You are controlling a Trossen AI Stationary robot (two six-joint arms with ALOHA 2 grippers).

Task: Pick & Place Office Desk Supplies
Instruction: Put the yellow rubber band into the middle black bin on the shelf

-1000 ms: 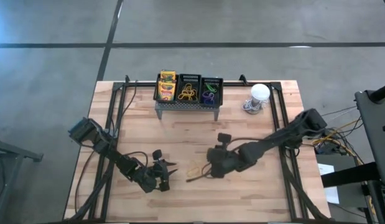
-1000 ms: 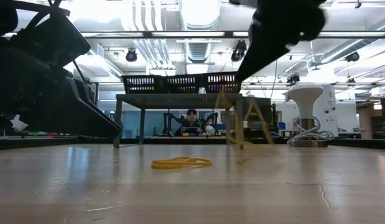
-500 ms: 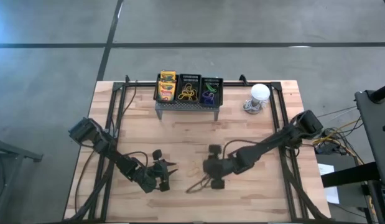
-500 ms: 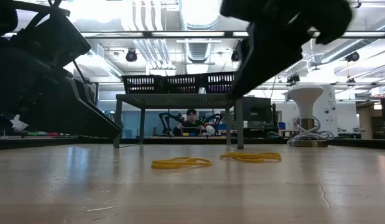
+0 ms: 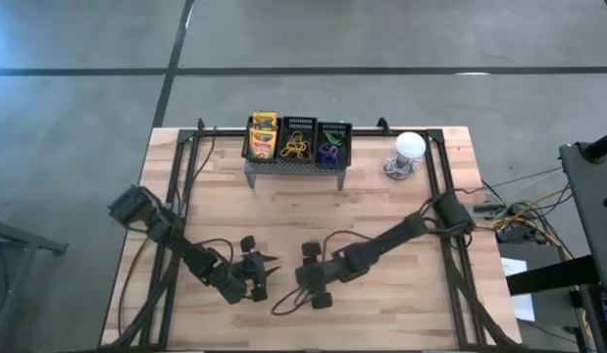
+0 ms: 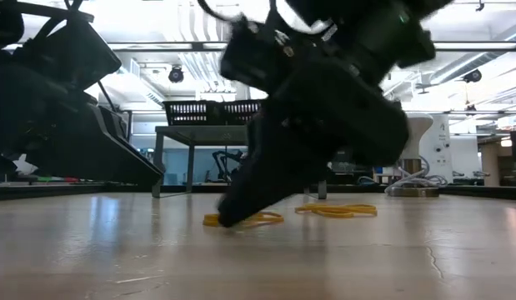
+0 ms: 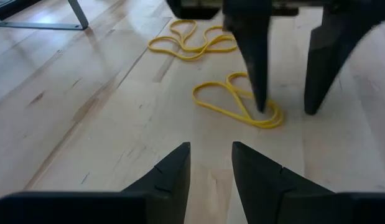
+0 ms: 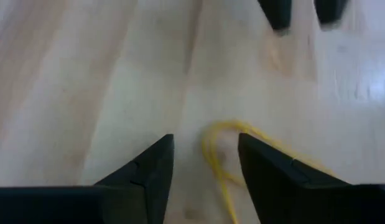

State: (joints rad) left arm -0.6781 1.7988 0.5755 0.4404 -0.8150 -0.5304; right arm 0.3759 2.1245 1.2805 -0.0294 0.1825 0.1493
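Two yellow band loops lie flat on the wooden table: a near one (image 7: 239, 102) and one farther off (image 7: 192, 40). My right gripper (image 7: 285, 111) is open and points steeply down at the near band (image 8: 220, 149). One finger (image 7: 259, 93) stands over the loop's end and the other (image 7: 320, 74) beside it. My left gripper (image 7: 211, 148) waits open and holds nothing, a little to the left of the band. At the table's far side, crayon boxes (image 5: 264, 137) and more bands (image 5: 297, 147) sit in black mesh baskets. My right gripper comes at the near yellow band's end (image 7: 267, 118) from above, slanting down, with its fingertips low at the table beside the band (image 6: 249, 220). Whether a fingertip touches the band, I cannot tell. The band lies flat on the wood.
The baskets stand in a row on a grey perforated stand (image 5: 293, 169) at the far edge. A white dome object (image 5: 409, 147) is at the far right. My left gripper's fingertips (image 8: 276, 15) are close beyond the band. Bare wood stretches around the two bands.
My right gripper held a yellow band hanging above the table. It let the band go, and the band now lies flat. The gripper then swung down, toward the table's left and near edge, and tipped steeply onto the other yellow band.
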